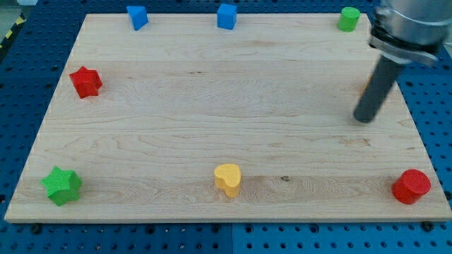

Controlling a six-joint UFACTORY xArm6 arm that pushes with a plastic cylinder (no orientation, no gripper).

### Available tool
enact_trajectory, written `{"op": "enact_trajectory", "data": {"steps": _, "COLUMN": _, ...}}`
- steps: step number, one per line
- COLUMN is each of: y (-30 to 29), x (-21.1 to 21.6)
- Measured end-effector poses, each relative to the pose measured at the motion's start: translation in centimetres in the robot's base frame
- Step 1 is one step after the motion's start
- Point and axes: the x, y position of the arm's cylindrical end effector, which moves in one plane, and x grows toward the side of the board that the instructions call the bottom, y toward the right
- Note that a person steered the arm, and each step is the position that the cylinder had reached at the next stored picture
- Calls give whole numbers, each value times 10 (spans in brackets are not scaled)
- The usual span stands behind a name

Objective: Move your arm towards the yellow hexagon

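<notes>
Worktop (212, 106): pale wooden board on a blue pegboard (28, 63).

Arm: enters from the view's top right. It ends in a dark rod (376, 85), tilted, lower end toward the view's left. No claw shows on it, so there is nothing to clench or release, and nothing is grasped. Our tip (364, 118) is moving over bare wood in the right part of the board, clear of every fully visible block.

Task's thing: a yellow-orange sliver (364, 86) peeks out at the rod's left edge, above the tip and mostly hidden behind the rod. We cannot tell its shape, nor whether it is the hexagon.

Blocks noted:
- yellow heart (227, 178), bottom edge, near the middle, well apart from the tip, to its lower left.
- red cylinder (411, 186), bottom right corner, below the tip.
- green cylinder (348, 19), top edge, right, above the tip.
- blue cube (227, 15), top edge, middle.
- blue block (136, 17), top edge, left; shape unclear.
- red star (85, 82), left edge.
- green star (62, 185), bottom left corner.
</notes>
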Motion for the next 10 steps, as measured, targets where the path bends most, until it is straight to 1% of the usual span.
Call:
{"op": "enact_trajectory", "data": {"steps": 1, "y": 29, "x": 0}}
{"op": "enact_trajectory", "data": {"steps": 2, "y": 119, "x": -9}}
{"op": "enact_trajectory", "data": {"steps": 3, "y": 121, "x": -23}}
{"op": "enact_trajectory", "data": {"steps": 4, "y": 105, "x": -51}}
{"op": "enact_trajectory", "data": {"steps": 5, "y": 96, "x": -64}}
{"op": "enact_trajectory", "data": {"steps": 6, "y": 100, "x": -91}}
{"op": "enact_trajectory", "data": {"steps": 7, "y": 103, "x": -65}}
{"op": "enact_trajectory", "data": {"steps": 8, "y": 92, "x": -39}}
{"op": "enact_trajectory", "data": {"steps": 9, "y": 77, "x": -51}}
{"op": "enact_trajectory", "data": {"steps": 10, "y": 77, "x": -63}}
